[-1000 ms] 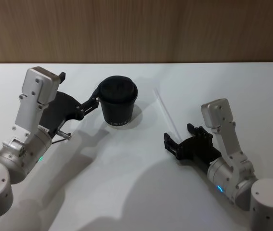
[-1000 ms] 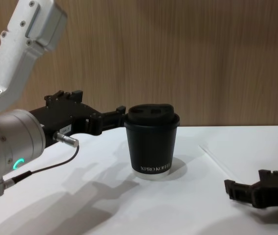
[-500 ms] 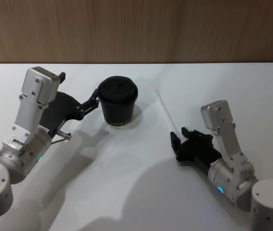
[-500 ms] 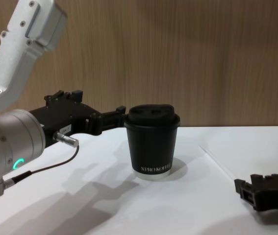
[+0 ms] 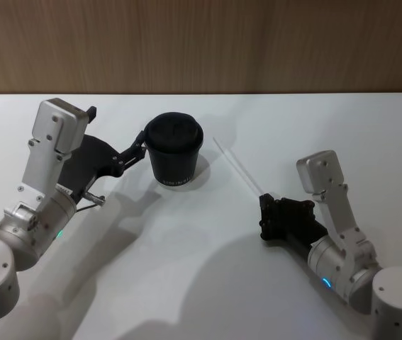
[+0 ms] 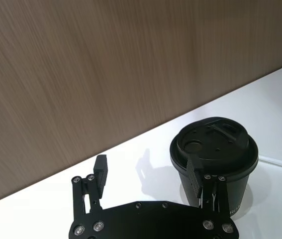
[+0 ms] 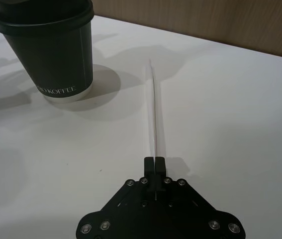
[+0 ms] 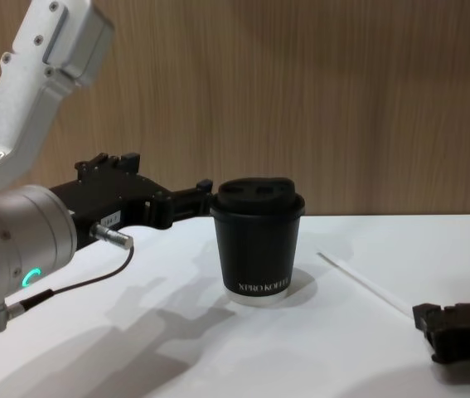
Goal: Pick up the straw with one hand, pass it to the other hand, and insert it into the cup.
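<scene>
Right wrist view: the right pincer [image 7: 154, 163] is seen drawn narrow, clamped on the near end of the straw [image 7: 153, 109].
Straw: it is stretched straight away from the right pincer over the white surface [image 7: 240, 99]. Whether its far end is raised off the surface cannot be told.
Long axis: in the head view it is laid on a diagonal, from the right pincer up toward the cup [image 5: 175, 151]. The far tip is pointed past the cup's right side and is kept apart from it.
Cup: it is stood upright with its lid on, left of the straw's far tip.
Left pincer [image 6: 147, 169]: it is held wide, with one finger set against the cup's side, so the cup is beside it, not between the fingers.
Nearer arm: the straw is held by the right arm; its free far end is the part nearest the left pincer.
Change: a second ago the right pincer was spread wide at the straw's near end. Now it is closed, and the straw's far tip is swung toward the cup. The left arm and the cup are unmoved.
</scene>
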